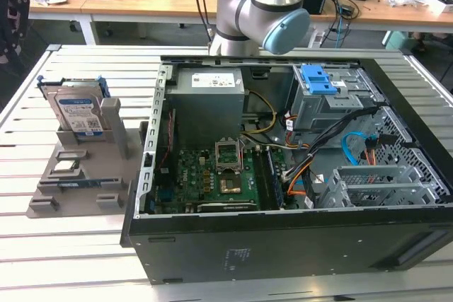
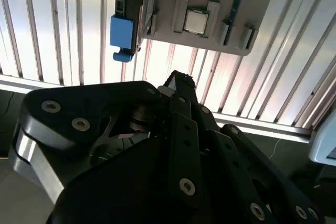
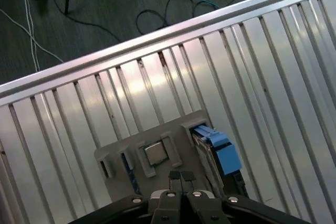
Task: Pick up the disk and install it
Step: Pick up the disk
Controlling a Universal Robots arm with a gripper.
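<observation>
Silver metal edged in blue: the disk (image 1: 76, 109) stands on edge in a slot of the grey holder (image 1: 88, 175), at the exterior view's left of the open computer case (image 1: 283, 249) and well apart from it. Parked upright like that, both flat faces are free, and I judge that is the point: it gives something to close on from above. Its blue carrier rail (image 3: 224, 155) wraps the rim and shows up bright in both wrist views. Just beside it, a small square processor chip (image 3: 156, 153) lies flat in its own recess on the same holder. Holder and case share the slatted aluminium counter (image 1: 85, 252).

So the disk is not yet picked up. The end effector (image 3: 181, 176) has its fingertips pressed together with nothing between them. It touches nothing and looks down on the holder from well clear of it, aimed at the end with the chip and disk. In the exterior view, the arm (image 1: 265, 12) rises behind the far side of the case, its grey joint bent forward over the chassis.
</observation>
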